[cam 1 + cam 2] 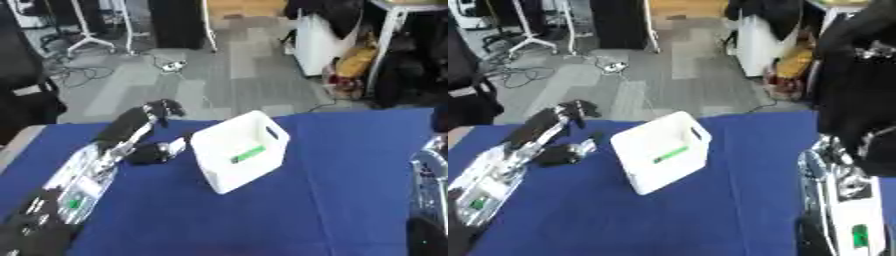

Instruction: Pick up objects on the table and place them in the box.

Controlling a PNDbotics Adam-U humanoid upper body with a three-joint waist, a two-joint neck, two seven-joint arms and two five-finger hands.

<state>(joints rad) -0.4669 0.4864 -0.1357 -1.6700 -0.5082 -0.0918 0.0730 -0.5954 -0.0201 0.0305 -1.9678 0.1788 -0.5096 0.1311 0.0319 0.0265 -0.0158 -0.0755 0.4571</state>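
Observation:
A white box [229, 154] stands upright on the blue table [341, 165], its opening facing up, with a green thing [248, 154] inside. My left hand [140, 122] reaches in from the lower left and hovers just left of the box, fingers stretched toward the table's far edge. Below the palm, its dark thumb [149, 153] with a pale silvery tip reaches toward the box wall. My right arm [839, 187] rises along the right edge into a blurred black mass [859, 90].
The table's far edge runs just behind the box and the left hand. Beyond it is grey floor with cables, stands and bags. Blue cloth stretches between the box and the right arm.

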